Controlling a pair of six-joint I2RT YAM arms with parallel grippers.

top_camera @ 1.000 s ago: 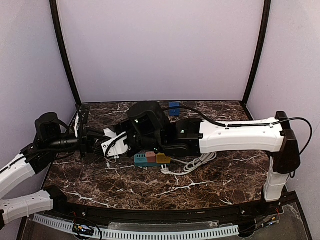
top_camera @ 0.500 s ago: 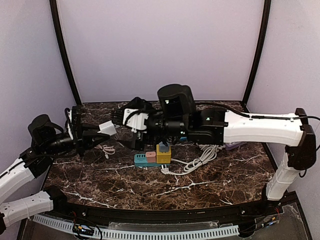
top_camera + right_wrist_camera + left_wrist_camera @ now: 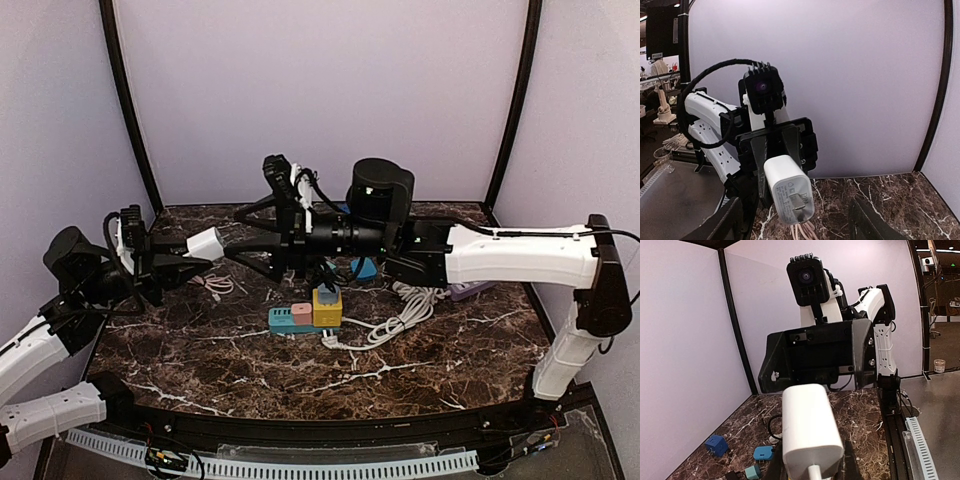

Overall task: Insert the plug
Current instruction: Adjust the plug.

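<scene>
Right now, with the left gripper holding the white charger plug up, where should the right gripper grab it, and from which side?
Probably the free half of the white charger plug, across its flat sides, coming head-on from the side of the open right gripper. The left gripper is clamped on the cable end, so only the prong end sticks out clear.

I have the left arm [image 3: 40,345] coming in from the left, forearm raised and wrist level, pointing right. Left gripper [image 3: 200,256]: jaws clamped on the white plug [image 3: 205,243], held in the air. The right arm [image 3: 510,255] is stretched across from the right, wrist horizontal and pointing left. Right gripper [image 3: 232,232]: jaws spread wide, nothing between them, facing the left gripper without touching it.
</scene>
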